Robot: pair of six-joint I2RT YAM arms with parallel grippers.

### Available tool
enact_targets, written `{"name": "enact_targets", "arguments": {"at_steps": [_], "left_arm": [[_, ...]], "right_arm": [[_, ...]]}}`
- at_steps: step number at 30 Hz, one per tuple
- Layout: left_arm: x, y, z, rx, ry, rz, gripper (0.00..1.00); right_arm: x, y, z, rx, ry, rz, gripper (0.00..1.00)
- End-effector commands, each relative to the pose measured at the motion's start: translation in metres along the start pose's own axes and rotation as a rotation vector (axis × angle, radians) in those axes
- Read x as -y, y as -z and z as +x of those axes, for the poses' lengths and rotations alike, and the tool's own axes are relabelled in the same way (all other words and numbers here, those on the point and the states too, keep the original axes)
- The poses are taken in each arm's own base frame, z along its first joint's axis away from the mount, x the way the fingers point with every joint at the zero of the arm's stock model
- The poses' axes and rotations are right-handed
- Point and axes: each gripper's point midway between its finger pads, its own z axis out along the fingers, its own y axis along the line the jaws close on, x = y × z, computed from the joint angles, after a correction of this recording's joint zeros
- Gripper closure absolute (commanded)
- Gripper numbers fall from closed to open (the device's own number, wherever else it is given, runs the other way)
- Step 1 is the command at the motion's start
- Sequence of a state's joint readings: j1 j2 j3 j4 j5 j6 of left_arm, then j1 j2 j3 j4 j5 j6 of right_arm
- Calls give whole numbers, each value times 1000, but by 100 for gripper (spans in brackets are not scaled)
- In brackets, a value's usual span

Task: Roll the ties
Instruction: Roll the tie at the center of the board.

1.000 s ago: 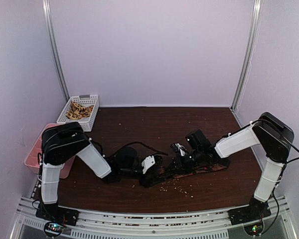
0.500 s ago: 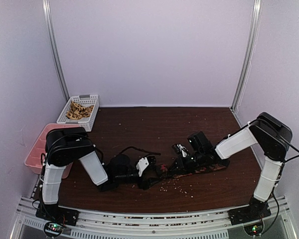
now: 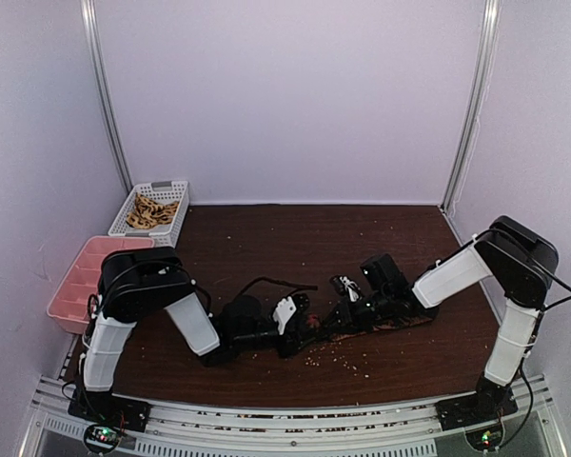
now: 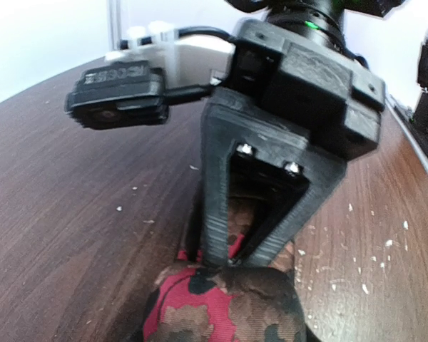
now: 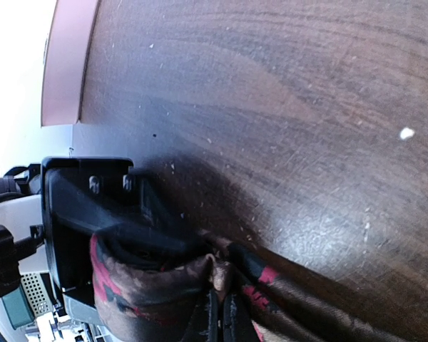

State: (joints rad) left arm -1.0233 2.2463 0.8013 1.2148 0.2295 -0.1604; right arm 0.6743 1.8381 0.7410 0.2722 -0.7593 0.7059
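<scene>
red-brown tie (image 4: 228, 313) roll half-hidden, right jaws tight on it, left jaws' state unclear

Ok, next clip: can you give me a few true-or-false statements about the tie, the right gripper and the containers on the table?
1. The dark brown and red patterned fabric tie lies fully flat along the table. False: its end by the right gripper is bunched into a roll.
2. The right gripper hangs wide open above the table. False: it is shut on the tie, low at the tabletop.
3. The white slatted plastic basket at the far left corner holds tan items. True.
4. The pink plastic compartment tray sits at the left edge of the dark wooden table. True.
</scene>
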Motion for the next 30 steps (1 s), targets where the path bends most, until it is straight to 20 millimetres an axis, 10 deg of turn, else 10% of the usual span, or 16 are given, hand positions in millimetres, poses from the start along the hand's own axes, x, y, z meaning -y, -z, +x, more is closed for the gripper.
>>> {"name": "enact_targets", "arguments": {"at_steps": [1,10,16,24,30], "left_arm": [[0,6,23,-71,18,-23,65],[11,20,58,-284,-71,41,70],[12,20,70,-378,-84,64,68],[15,17,70,-386,-68,81,67],[14,16,66,-387,-75,81,64]], "right_arm": [[37,3,24,-31,-84,142,99],[-30,34,-5,45,21,-21,51],[-60,32,1,1,62,-82,36],[-32,5,2,-56,52,34,48],[-15,2,4,-59,62,101,96]]}}
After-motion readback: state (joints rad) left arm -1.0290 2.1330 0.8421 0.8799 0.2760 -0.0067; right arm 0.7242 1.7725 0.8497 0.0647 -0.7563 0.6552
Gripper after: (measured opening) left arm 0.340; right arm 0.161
